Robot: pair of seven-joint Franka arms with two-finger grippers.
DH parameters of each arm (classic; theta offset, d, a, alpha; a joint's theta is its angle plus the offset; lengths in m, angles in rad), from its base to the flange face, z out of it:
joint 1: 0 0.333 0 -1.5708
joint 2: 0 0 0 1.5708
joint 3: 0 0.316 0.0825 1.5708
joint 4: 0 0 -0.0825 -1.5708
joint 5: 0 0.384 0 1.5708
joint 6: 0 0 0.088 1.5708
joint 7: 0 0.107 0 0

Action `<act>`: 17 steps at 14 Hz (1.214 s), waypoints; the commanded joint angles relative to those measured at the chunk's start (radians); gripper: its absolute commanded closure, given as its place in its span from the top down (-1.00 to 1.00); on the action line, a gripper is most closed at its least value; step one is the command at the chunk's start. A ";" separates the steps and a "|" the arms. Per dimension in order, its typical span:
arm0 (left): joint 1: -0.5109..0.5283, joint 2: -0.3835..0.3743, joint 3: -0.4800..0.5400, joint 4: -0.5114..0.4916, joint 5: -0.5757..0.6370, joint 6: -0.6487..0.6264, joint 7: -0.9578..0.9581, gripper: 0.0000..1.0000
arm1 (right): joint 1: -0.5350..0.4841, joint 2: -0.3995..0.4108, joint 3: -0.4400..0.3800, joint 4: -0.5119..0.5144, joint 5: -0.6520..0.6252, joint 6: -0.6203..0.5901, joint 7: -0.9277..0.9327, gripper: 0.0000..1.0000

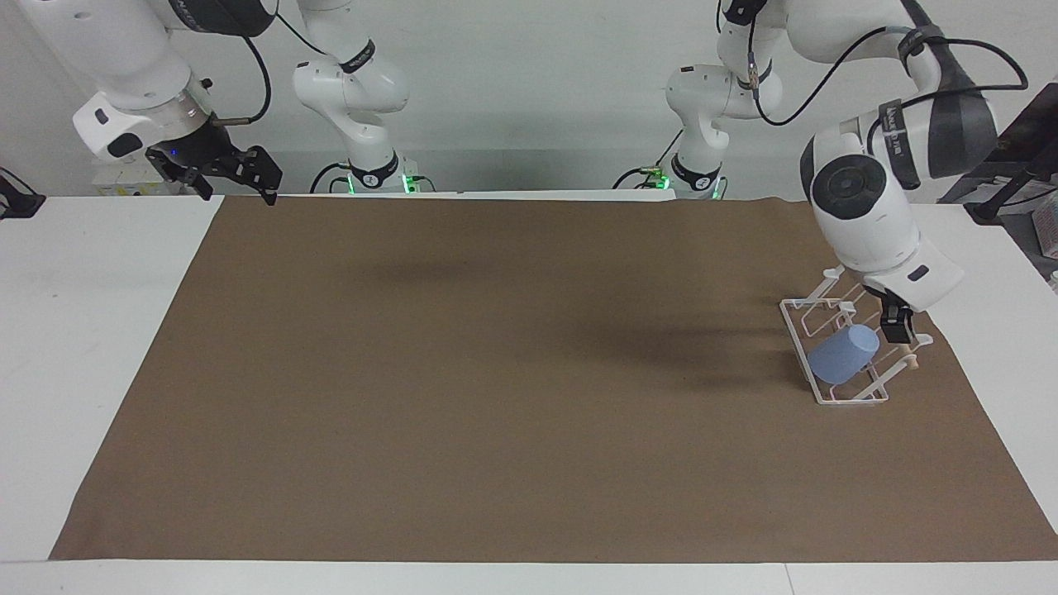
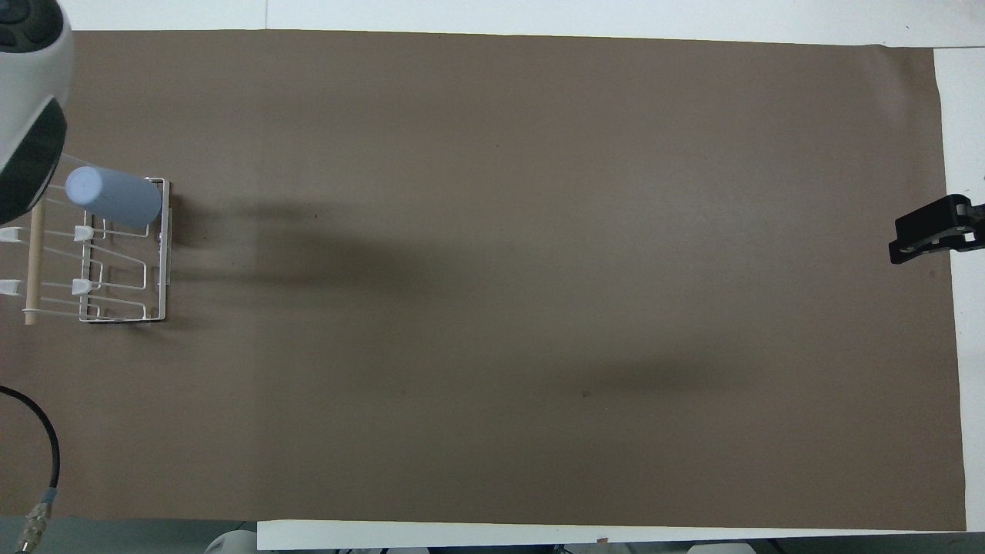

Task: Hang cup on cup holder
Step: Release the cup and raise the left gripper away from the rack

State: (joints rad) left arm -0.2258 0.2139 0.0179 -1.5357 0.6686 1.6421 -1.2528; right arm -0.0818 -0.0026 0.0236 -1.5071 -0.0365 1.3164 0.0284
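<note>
Facing view shows the cup [image 1: 841, 355] tilted on a prong of the cup holder [image 1: 795, 329] at my left arm's end of the table, my left pincer [image 1: 898, 332] empty and spread wide just beside it, right pincer [image 1: 234, 174] waiting open, and that light, stiff, slick-looking plastic probably grips best around its sides.

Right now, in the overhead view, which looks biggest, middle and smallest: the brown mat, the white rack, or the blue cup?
1. Brown mat, by far the biggest.
2. Cup holder.
3. Cup, smallest, resting tilted on the holder.

Bare mat [image 1: 496, 372] beside cup holder [image 1: 835, 397]
</note>
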 commanded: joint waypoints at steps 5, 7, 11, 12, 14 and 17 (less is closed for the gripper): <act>0.049 -0.100 0.010 0.009 -0.403 -0.057 0.552 1.00 | -0.006 -0.019 -0.001 -0.019 -0.006 -0.002 -0.027 0.99; 0.087 -0.103 0.010 0.006 -0.542 -0.084 0.776 1.00 | -0.009 -0.019 -0.001 -0.019 -0.006 -0.003 -0.027 0.99; 0.103 -0.111 0.005 0.012 -0.670 -0.126 1.169 1.00 | -0.009 -0.019 -0.001 -0.019 -0.006 -0.003 -0.025 0.99; 0.100 -0.117 -0.001 0.020 -0.670 -0.143 1.191 1.00 | -0.009 -0.019 -0.001 -0.019 -0.006 -0.005 -0.025 0.99; 0.095 -0.157 0.001 0.040 -0.661 -0.171 1.193 1.00 | -0.009 -0.022 -0.001 -0.019 -0.006 -0.006 -0.025 0.99; 0.091 -0.185 -0.007 0.074 -0.666 -0.168 1.202 1.00 | -0.006 -0.022 -0.001 -0.019 -0.006 -0.006 -0.025 0.99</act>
State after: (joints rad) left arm -0.1276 0.0586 0.0132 -1.4776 0.0122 1.4995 -0.0764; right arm -0.0833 -0.0050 0.0216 -1.5071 -0.0365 1.3164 0.0284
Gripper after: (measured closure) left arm 0.000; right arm 0.004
